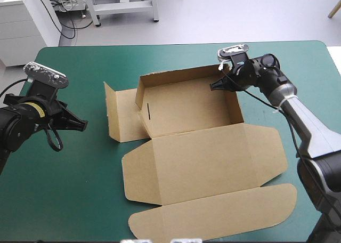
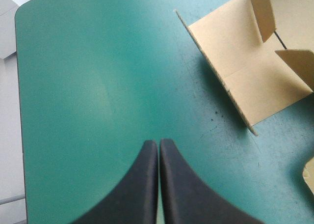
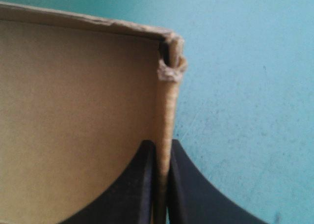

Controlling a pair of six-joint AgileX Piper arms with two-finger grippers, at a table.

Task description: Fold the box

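Note:
The brown box (image 1: 186, 112) lies mid-table as an open tray, its far wall and right wall (image 1: 234, 105) upright. Its lid (image 1: 208, 160) lies flat toward the front. The left side panel (image 1: 125, 118) also lies flat, a small flap standing at its outer end. My right gripper (image 1: 218, 85) is at the tray's far right corner. In the right wrist view its black fingers (image 3: 161, 144) are shut on the box's right wall (image 3: 166, 111), just below the frayed corner. My left gripper (image 1: 83, 125) hangs shut over the teal-green cover, left of the box (image 2: 245, 71), holding nothing (image 2: 158, 141).
The lid's rounded front flap (image 1: 213, 216) reaches almost to the table's front edge. The table's far edge (image 1: 176, 45) runs a short way behind the tray. A strip of teal-green cover (image 1: 90, 163) separates my left gripper from the left side panel.

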